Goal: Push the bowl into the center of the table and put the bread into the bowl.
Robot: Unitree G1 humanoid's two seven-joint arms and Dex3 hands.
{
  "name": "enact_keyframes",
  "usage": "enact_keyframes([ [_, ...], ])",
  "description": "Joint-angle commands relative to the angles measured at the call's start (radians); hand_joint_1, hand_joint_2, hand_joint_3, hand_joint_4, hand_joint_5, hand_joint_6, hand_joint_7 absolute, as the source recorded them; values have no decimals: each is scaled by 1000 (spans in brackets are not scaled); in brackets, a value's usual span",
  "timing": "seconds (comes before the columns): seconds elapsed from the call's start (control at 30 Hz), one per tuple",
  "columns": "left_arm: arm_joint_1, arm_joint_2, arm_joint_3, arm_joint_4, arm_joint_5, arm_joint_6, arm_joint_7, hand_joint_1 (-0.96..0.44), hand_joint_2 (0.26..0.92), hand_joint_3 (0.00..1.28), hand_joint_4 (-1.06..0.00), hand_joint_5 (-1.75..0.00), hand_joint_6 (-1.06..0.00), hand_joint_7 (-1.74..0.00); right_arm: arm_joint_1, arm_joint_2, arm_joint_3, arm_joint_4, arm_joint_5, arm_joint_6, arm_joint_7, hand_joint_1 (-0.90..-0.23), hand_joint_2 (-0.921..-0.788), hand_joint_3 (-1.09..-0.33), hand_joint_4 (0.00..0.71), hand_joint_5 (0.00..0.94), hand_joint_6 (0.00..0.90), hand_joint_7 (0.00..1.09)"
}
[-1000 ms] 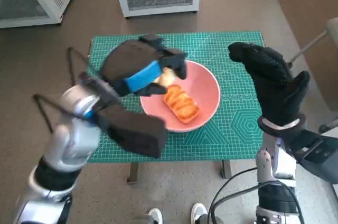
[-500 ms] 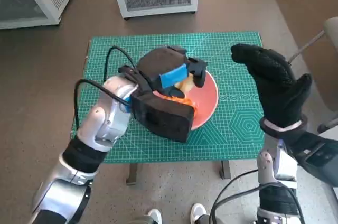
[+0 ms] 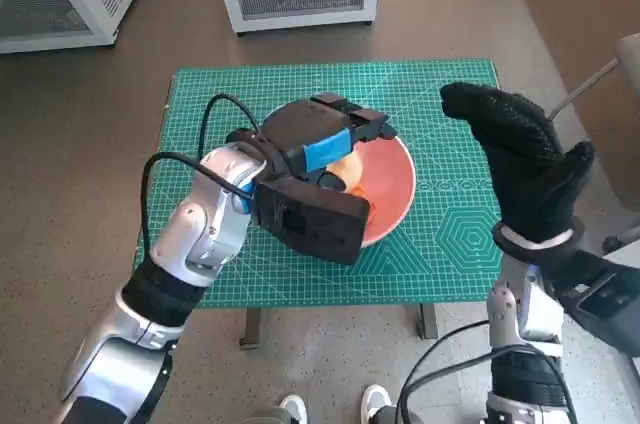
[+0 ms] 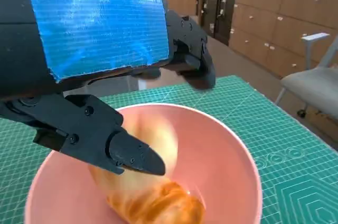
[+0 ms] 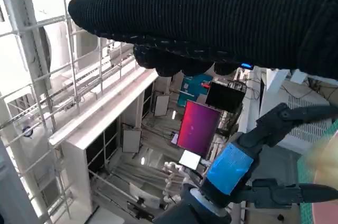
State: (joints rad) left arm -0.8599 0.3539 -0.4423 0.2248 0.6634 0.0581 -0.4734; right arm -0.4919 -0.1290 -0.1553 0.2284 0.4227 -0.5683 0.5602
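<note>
One pink bowl sits near the middle of the green table, so the pushing looks done, and two pieces of bread already lie inside it. The left hand hovers right over the bowl with its fingers spread above the bread, gripping nothing (most likely because it has just let go). The right hand is held up beside the table's right edge, well clear of the bowl, fingers apart and empty, probably to keep out of the way.
</note>
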Motion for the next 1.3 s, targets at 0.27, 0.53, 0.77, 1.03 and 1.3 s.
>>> enact_keyframes([
  [0.27,68,17,54,-67,-32,-11,25,-420,921,20,-117,0,-148,-286,11,9,7,10,-10,11,-13,-366,-921,-584,559,157,178,928],
  [0.53,106,35,112,-124,-106,-19,-2,-411,920,17,-116,-1,-150,-264,8,11,10,6,-5,24,-11,-364,-921,-585,556,165,177,931],
  [0.77,141,62,176,-177,-194,-30,-22,-415,920,14,-119,-2,-159,-242,6,12,13,-3,-5,32,-12,-363,-921,-587,552,172,174,936],
  [1.03,213,43,334,-237,-428,-97,-5,-402,916,4,-131,-4,-206,-187,-6,5,4,-4,-5,40,-18,-368,-921,-568,545,184,187,910],
  [1.3,281,-84,461,-175,-623,-386,156,-492,920,88,-216,-22,-175,-391,-31,8,-2,5,-24,28,-42,-379,-921,-521,498,119,189,791],
])
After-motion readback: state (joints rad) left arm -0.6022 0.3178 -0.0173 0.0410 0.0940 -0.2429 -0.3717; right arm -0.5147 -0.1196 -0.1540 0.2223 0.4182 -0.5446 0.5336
